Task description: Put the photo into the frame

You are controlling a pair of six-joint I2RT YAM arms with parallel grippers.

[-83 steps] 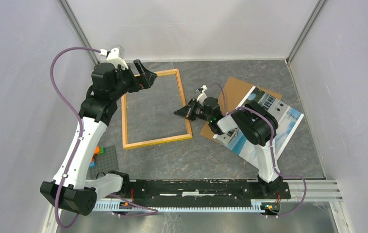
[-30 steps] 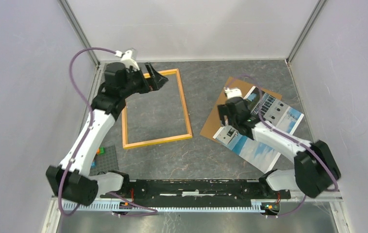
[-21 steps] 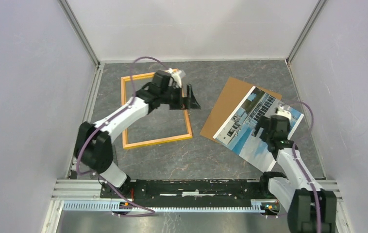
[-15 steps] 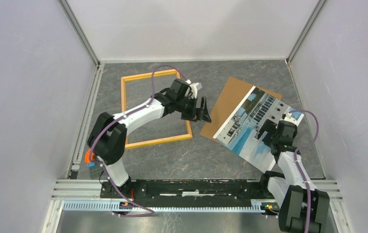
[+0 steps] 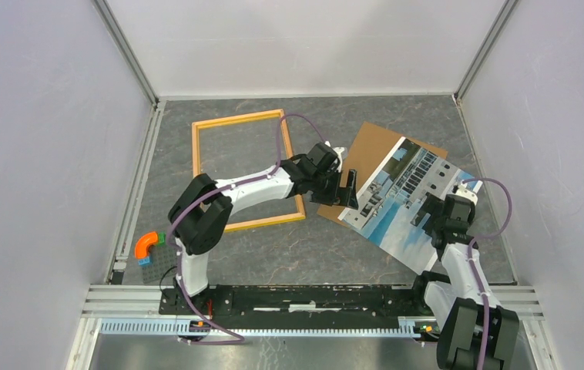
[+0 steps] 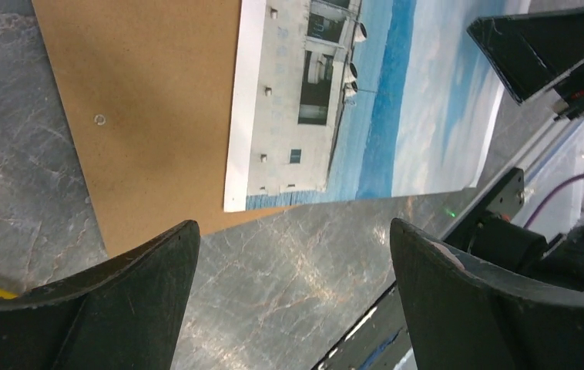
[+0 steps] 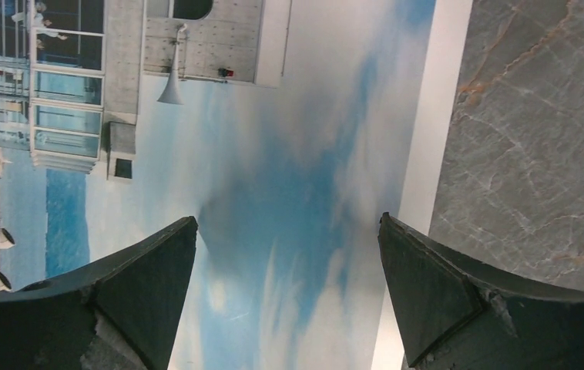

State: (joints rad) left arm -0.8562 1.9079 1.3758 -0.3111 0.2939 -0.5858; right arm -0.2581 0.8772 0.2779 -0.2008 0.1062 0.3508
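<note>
Top external: photo lies on backing panel, right of frame, not touching it.
Left gripper: spread, empty, over photo's corner.
Right gripper: spread, empty, over sky area.
Progress: nothing placed; you have yet to grasp, carry, seat it.

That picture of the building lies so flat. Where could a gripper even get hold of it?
Probably by the long white edge of the photo under the right gripper, coming from the bare table side: it lies flat, and that edge lies off the brown backing panel.
</note>
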